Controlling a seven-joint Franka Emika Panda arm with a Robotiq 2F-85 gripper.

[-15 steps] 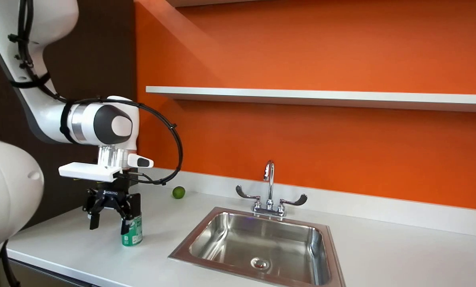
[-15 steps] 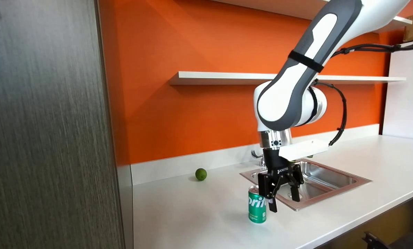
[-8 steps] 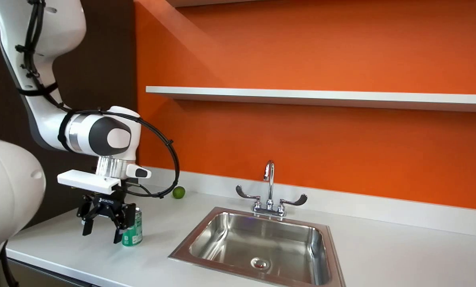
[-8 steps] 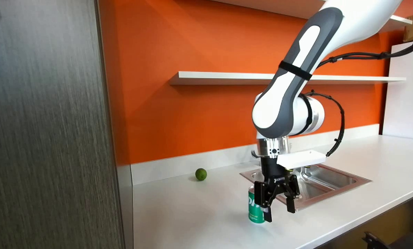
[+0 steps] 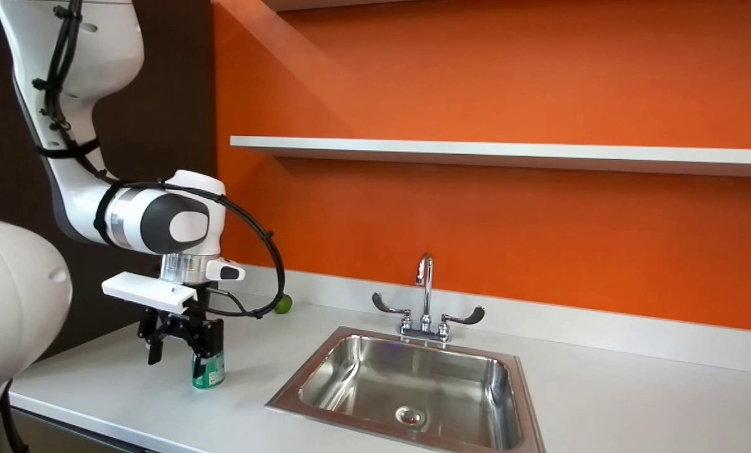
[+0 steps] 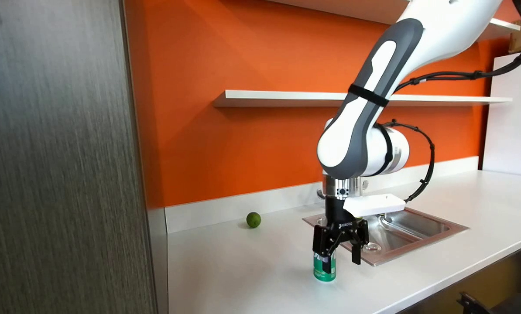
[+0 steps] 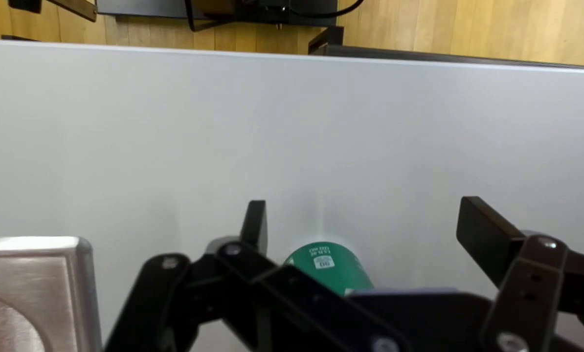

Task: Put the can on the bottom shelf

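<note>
End effector [image 6: 341, 263] has shifted nearer the can [image 7: 335, 272], hiding its top.

Matt gripper [image 6: 342, 264]; close beside it, a smooth metal can [image 7: 338, 271]; beneath it, a smooth, low-sheen countertop [image 5: 639, 396]; to its side, a shiny metal sink [image 5: 316, 363] and mirror-bright faucet [image 5: 428, 299]; higher than it, a smooth matt bottom shelf [image 5: 501, 150]

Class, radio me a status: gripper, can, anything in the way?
Gripper open, not holding. Can upright on countertop, not on bottom shelf. Nothing evident in the way; green ball sits apart.
</note>
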